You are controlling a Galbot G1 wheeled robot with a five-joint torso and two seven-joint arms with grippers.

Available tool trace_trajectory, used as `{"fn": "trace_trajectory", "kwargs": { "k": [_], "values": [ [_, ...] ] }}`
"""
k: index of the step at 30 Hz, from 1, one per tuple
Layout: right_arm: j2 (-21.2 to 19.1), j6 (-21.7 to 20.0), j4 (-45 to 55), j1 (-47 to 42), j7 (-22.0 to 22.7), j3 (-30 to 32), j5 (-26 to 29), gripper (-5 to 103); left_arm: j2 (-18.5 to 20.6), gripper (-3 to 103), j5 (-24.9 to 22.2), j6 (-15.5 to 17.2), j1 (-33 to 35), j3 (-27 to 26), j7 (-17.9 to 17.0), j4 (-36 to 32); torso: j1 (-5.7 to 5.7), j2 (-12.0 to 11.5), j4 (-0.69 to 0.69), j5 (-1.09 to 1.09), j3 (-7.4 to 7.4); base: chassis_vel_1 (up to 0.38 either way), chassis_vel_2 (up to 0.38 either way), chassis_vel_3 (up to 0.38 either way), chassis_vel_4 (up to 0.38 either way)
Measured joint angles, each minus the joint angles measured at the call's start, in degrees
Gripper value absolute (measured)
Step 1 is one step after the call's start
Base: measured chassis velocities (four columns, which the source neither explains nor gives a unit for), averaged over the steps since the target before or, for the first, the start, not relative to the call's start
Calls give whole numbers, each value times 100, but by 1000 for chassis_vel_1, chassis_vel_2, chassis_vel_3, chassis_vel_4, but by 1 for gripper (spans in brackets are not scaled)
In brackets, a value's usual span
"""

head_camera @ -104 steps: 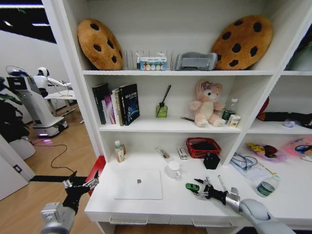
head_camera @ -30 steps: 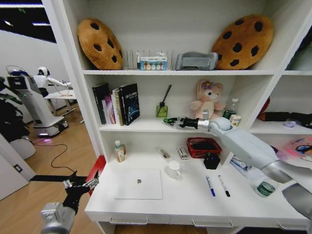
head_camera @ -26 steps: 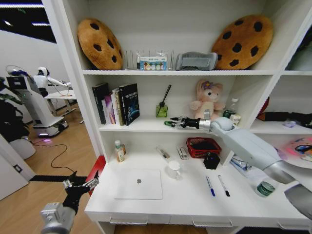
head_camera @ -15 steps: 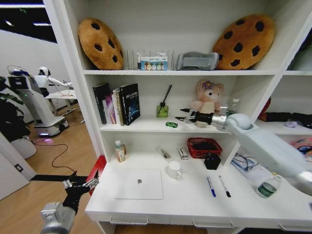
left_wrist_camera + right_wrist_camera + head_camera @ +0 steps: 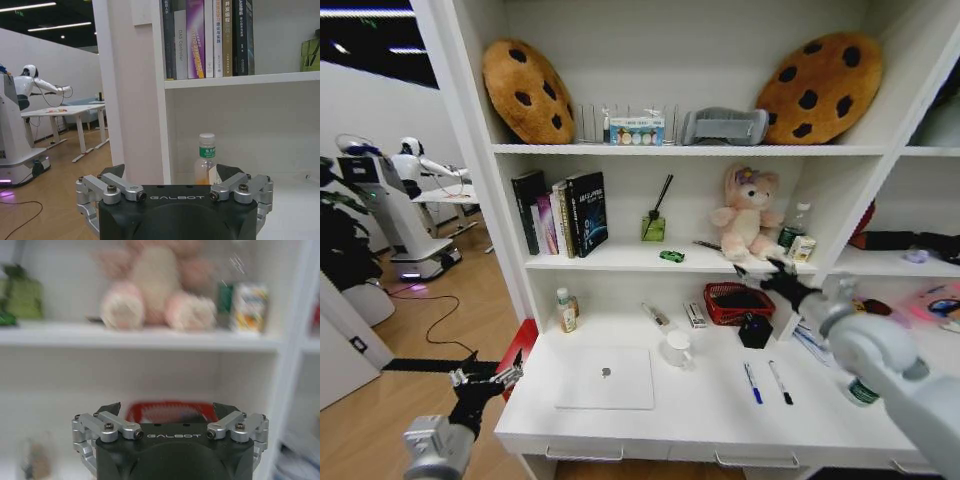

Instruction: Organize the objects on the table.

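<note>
The tiny green toy piece (image 5: 671,256) lies on the middle shelf, between the green diffuser and the pink bunny. My right gripper (image 5: 775,272) hangs open and holding nothing, to the right of the toy, just below the bunny's shelf and above the red basket; its wrist view (image 5: 167,407) faces the bunny. On the white table (image 5: 710,420) lie the silver laptop (image 5: 605,378), a blue-capped pen (image 5: 752,382) and a black-capped pen (image 5: 780,381). A green-labelled bottle (image 5: 865,388) is partly hidden behind my right arm. My left gripper (image 5: 485,377) stays open past the table's left end.
A red basket (image 5: 735,300), a black box (image 5: 754,330), a white mug (image 5: 675,350) and a small bottle (image 5: 563,310) stand at the table's back. Books (image 5: 560,212) and the bunny (image 5: 748,215) fill the middle shelf. Papers (image 5: 820,340) lie at the right.
The right gripper carried the green toy from the table up to the middle shelf, let it go there, and has now drawn back to the right and downward. The left arm has not moved.
</note>
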Motion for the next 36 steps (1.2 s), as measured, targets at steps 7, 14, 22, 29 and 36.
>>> {"fn": "trace_trajectory", "kwargs": {
  "k": [7, 14, 22, 29, 36],
  "values": [
    [752, -215, 64, -758, 835, -175, -28, 100, 0, 100, 0, 0, -1, 0, 1, 0, 0, 0, 3, 2, 0, 0, 0, 0, 0],
    [1002, -357, -571, -504, 992, -991, 211, 100, 0, 100, 0, 0, 0, 0, 1, 0, 1, -1, 5, 2, 1, 0, 0, 0, 0],
    [990, -402, -1411, 325, 843, -1615, 264, 100, 0, 100, 0, 0, 0, 0, 1, 0, 1, -1, 5, 2, 2, 0, 0, 0, 0],
    [914, -409, -1676, 574, 631, -1801, 205, 91, 0, 100, 0, 0, 0, 0, 1, 0, 1, -2, 4, 2, 1, 0, 0, 0, 0],
    [847, -377, -1818, 559, 298, -1746, 202, 64, 0, 100, 0, 0, 0, 0, 1, 0, 2, -1, 3, 2, 1, 0, 0, 0, 0]
  ]
}}
